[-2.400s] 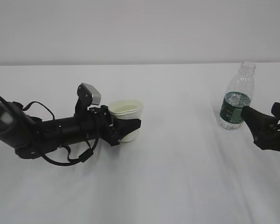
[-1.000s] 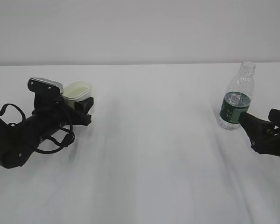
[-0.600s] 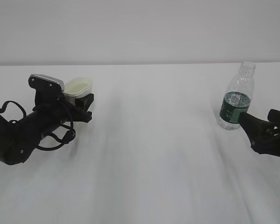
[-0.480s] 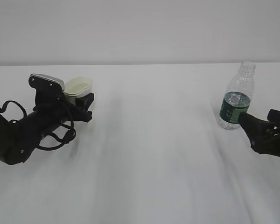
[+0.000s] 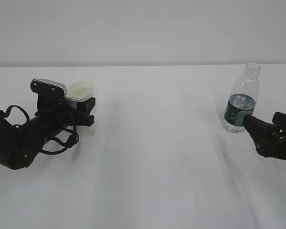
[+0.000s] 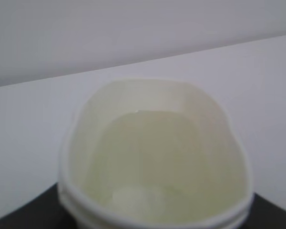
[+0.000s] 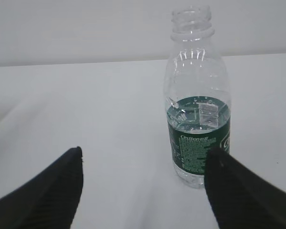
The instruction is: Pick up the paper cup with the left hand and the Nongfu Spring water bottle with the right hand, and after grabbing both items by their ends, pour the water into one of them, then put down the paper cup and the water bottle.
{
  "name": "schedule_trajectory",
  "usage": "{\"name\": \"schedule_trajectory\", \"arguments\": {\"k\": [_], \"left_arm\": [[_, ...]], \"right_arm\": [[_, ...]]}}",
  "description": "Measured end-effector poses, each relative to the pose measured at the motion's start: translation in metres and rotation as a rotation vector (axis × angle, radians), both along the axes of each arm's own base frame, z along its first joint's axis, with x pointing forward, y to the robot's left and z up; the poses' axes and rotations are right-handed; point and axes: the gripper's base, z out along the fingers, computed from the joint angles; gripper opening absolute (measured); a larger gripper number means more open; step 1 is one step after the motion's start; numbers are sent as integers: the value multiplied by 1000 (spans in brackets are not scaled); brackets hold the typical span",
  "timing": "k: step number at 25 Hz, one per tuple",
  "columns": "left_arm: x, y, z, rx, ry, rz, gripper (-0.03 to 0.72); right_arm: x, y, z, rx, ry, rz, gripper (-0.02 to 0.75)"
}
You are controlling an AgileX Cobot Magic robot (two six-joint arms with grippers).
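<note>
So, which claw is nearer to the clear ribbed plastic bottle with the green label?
The right claw: it stands open just in front of the bottle, not gripping it. The left claw is far across the table, holding the cream-white paper cup.

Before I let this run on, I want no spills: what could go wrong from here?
1. The cup looks squeezed out of round in the left gripper and holds liquid; a tighter squeeze or a jolt could slop it out.
2. The bottle stands uncapped, part full. The right gripper is open and off to one side, one finger close to it; a nudge might tip it.
</note>
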Motion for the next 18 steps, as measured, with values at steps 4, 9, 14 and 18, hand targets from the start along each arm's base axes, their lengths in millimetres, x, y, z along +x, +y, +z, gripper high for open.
{"name": "schedule_trajectory", "arguments": {"k": [4, 9, 14, 18], "left_arm": [[0, 0, -1, 1, 1, 1, 414], [-1, 0, -5, 3, 10, 0, 413], [0, 0, -7, -2, 0, 0, 412], [0, 0, -8, -3, -1, 0, 428]], "right_arm": [[0, 0, 0, 0, 0, 2, 592], [0, 0, 0, 2, 1, 1, 592], [0, 0, 0, 4, 1, 0, 592], [0, 0, 0, 4, 1, 1, 592]]}}
